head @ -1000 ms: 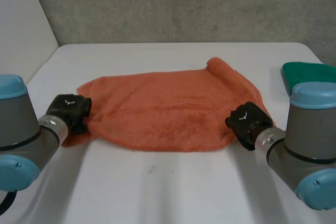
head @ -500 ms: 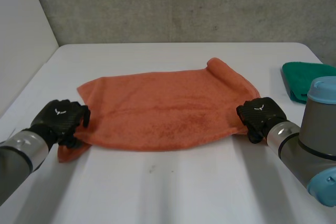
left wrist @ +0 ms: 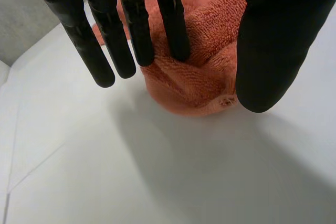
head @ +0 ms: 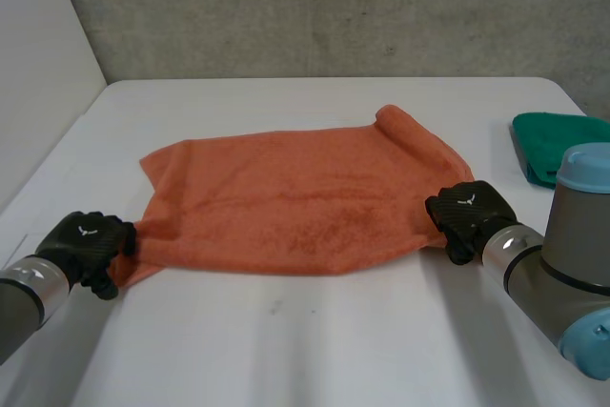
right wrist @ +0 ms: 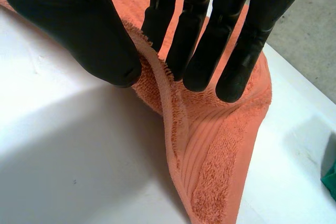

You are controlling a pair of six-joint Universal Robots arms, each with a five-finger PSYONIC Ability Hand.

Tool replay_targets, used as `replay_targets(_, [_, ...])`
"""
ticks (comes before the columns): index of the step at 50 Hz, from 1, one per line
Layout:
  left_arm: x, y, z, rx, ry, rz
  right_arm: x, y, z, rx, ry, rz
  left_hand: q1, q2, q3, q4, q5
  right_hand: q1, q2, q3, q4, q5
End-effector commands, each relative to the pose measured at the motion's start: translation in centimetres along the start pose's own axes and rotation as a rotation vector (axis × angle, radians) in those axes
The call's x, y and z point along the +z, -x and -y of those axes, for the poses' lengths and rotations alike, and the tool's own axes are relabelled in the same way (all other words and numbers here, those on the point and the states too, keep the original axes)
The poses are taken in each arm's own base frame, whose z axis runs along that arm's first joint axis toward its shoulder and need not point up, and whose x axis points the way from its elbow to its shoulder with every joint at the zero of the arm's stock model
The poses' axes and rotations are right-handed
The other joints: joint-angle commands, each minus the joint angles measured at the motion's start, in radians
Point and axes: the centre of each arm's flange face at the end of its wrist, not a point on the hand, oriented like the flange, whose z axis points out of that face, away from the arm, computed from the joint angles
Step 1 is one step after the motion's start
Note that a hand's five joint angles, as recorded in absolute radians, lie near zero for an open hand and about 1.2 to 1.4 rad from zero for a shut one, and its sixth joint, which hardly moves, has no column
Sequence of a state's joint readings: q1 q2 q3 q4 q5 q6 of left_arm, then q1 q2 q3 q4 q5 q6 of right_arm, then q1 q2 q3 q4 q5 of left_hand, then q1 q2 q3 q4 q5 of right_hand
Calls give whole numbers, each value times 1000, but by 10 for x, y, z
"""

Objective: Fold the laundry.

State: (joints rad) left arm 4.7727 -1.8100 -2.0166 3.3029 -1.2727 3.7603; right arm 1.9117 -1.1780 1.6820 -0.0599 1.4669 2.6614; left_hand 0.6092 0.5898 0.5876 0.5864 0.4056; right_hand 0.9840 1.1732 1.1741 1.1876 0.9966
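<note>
Now, left hand (head: 86, 240): thumb and fingers pinch orange towel (head: 286, 197) corner.
Right hand (head: 467, 214): pinches opposite near corner.
Green cloth (head: 548, 145): beyond right hand, apart.

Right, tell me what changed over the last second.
The left hand, pinching the near left corner of the orange towel, pulled it outward and toward the robot. The right hand shifted slightly outward, pinching the towel's right end. The green cloth stayed put.
</note>
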Motion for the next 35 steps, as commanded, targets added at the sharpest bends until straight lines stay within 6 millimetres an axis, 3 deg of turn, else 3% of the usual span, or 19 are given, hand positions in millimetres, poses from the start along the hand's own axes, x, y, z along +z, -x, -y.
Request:
replay_targets(1, [9, -1, 0, 2, -3, -16, 0, 1, 0, 1, -5, 13, 15, 35, 37, 38, 44, 412, 223, 222, 209, 225])
replay_targets(15, [15, -3, 8, 14, -26, -22, 0, 1, 0, 0, -7, 16, 80, 99, 102, 103, 109, 412, 223, 222, 209, 225])
replay_targets(35, [26, -3, 2, 9, -7, -35, 0, 2, 0, -2, -9, 18, 68, 88, 90, 91, 97, 412, 223, 222, 209, 225])
